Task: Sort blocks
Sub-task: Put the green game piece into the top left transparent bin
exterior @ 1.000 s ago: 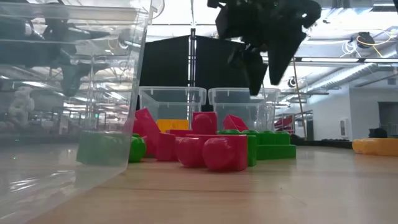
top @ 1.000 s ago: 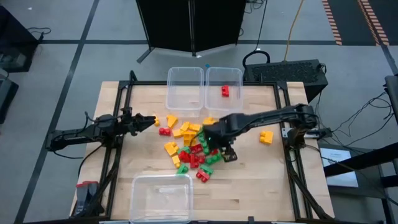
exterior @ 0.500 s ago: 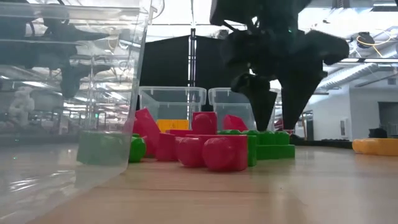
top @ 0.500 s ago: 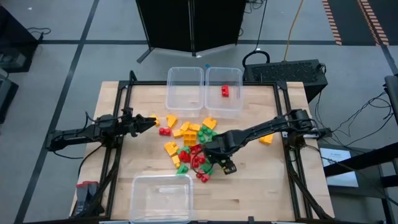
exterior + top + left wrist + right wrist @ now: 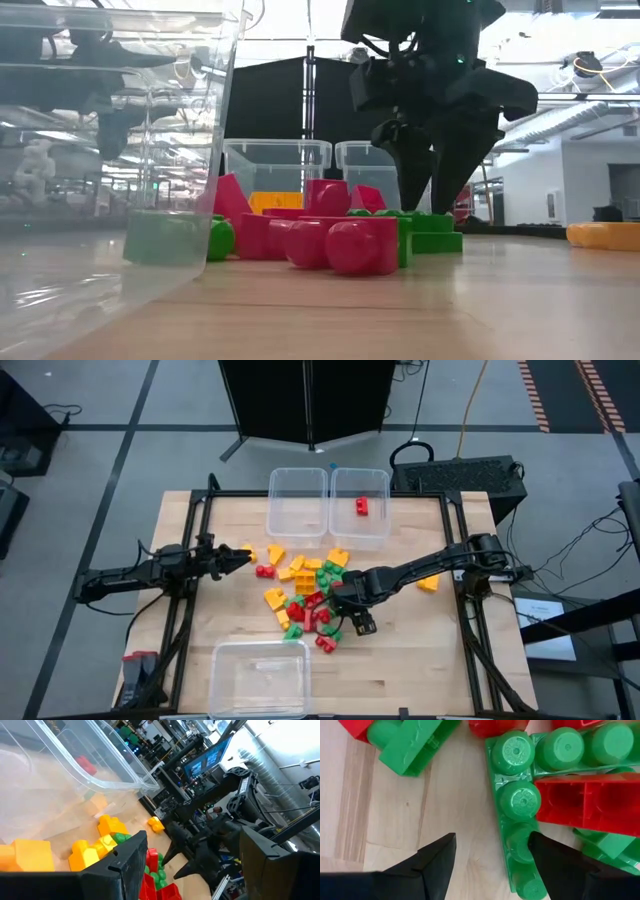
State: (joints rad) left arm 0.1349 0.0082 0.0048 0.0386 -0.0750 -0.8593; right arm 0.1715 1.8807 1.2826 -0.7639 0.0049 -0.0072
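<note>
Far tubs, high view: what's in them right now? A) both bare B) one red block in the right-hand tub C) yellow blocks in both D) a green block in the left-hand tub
B: a single red block lies in the right-hand tub; the left-hand tub beside it shows no block.

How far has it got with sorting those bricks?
Barely begun. Done: one red brick lies in the far right tub; the other two tubs look empty. In hand: the right gripper, open, is down at a green brick on the pile's edge. Left: nearly the whole mixed pile on the table, while the left gripper waits open beside it.
</note>
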